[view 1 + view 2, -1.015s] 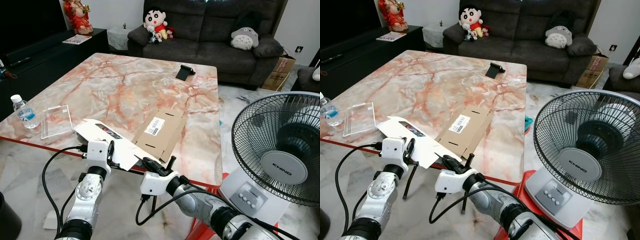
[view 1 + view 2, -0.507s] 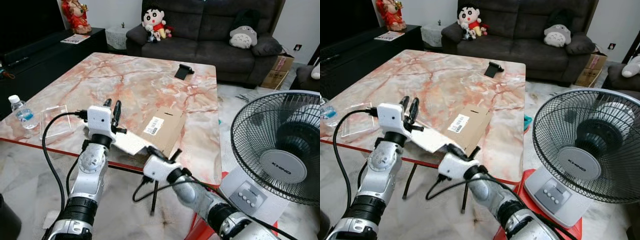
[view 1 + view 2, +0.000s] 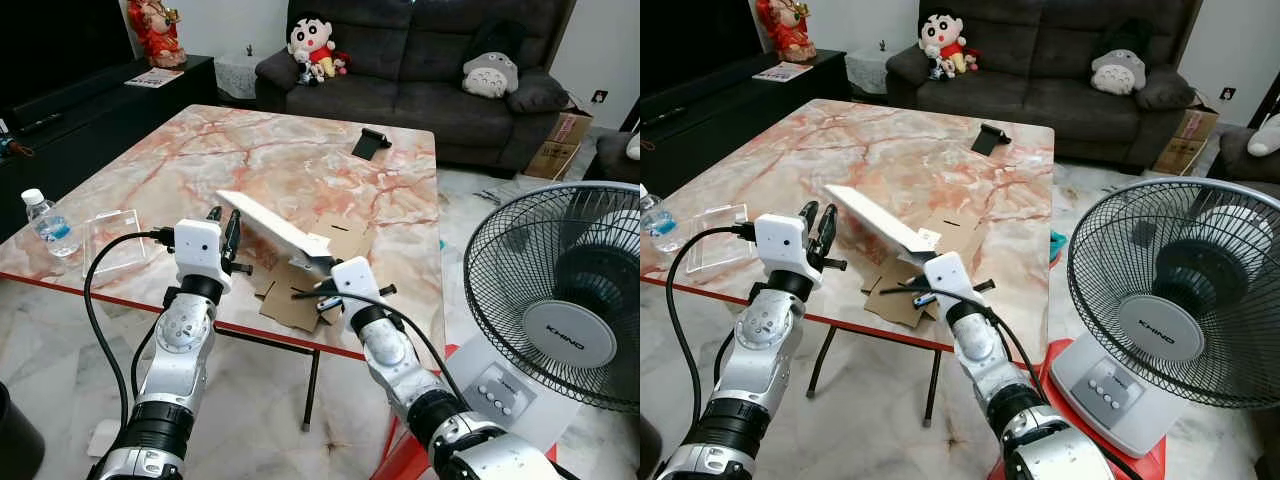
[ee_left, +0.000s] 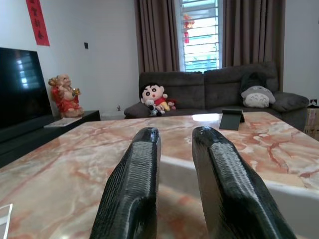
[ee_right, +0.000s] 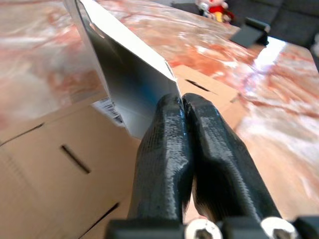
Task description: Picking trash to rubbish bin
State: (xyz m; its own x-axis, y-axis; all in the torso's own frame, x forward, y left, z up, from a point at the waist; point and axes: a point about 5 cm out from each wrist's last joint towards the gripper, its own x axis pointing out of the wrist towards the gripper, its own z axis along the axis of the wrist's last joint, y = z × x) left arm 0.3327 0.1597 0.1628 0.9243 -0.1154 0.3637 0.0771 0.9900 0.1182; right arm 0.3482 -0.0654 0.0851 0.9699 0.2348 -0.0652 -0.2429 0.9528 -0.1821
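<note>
Between the 2 black fingers of the right gripper [image 5: 183, 107], pressed together on its lower corner, sits a white card sheet [image 3: 270, 222]. The sheet is flat, thin and stiff, white on both visible faces, with a straight cut edge and a small notch near its far end. It rises at a slant from the pinch point, up and away toward the left gripper, clear of the table along its length. Directly beneath the right gripper lies a flattened brown cardboard box [image 3: 902, 285], creased, with narrow slots cut in it and a white barcode label [image 5: 110, 109] just beside the fingertips. The cardboard rests on the marble table [image 3: 200, 170], at its near edge.

The left gripper [image 3: 223, 222] stands just beside the raised end of the sheet, well above the table, its 2 fingers [image 4: 133, 189] slightly apart with a narrow gap and nothing between them. Whether it touches the sheet cannot be told.

Farther out on the robot's left of the left gripper, a clear plastic tray [image 3: 110, 238] and a water bottle [image 3: 46, 224] stand on the table. Well beyond both grippers, a black phone stand [image 3: 371, 142] sits near the far edge. A standing fan [image 3: 560, 300] is on the floor to the right of the right gripper. A dark sofa [image 3: 420, 70] with soft toys lies behind the table.
</note>
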